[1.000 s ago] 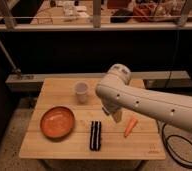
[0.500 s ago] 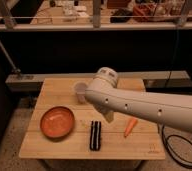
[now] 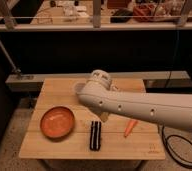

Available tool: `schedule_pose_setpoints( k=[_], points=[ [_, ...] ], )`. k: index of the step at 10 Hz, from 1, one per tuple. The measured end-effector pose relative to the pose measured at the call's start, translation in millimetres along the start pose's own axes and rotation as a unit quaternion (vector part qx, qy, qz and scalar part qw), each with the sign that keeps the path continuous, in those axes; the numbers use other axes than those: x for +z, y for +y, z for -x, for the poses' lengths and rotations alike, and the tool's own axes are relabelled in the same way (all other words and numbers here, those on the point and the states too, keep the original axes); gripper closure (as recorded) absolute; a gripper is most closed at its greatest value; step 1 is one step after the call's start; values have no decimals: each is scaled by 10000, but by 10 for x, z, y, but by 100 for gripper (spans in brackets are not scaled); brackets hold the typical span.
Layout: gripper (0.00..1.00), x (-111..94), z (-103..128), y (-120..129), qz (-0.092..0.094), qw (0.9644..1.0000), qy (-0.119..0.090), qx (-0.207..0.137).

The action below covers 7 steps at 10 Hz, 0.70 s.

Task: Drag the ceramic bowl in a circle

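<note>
Hand [image 3: 104, 116], spread or pressed I cannot tell, hangs near the ceramic bowl [image 3: 57, 122], on its right.

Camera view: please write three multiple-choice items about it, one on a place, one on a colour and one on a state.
1. Where does the ceramic bowl stand on the table?
A. near the picture's left edge
B. at the far right corner
C. off the table

2. What colour is the bowl?
A. blue
B. orange-red
C. white

3. How does the gripper stand to the bowl?
A. it grips the rim
B. it rests inside
C. it is apart from the bowl

Answers: 1 A, the bowl lies on the left part of the wood; 2 B, its inside is orange-red; 3 C, bare wood shows between them.
</note>
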Motion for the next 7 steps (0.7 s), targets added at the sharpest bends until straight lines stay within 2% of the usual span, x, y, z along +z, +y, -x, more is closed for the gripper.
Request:
schedule_pose_setpoints(
  k=[3,7],
  points=[
    [20,69,124,-109,-114,9995,-58,-292],
    [20,196,259,-257,-276,9984,-126,-473]
  ],
)
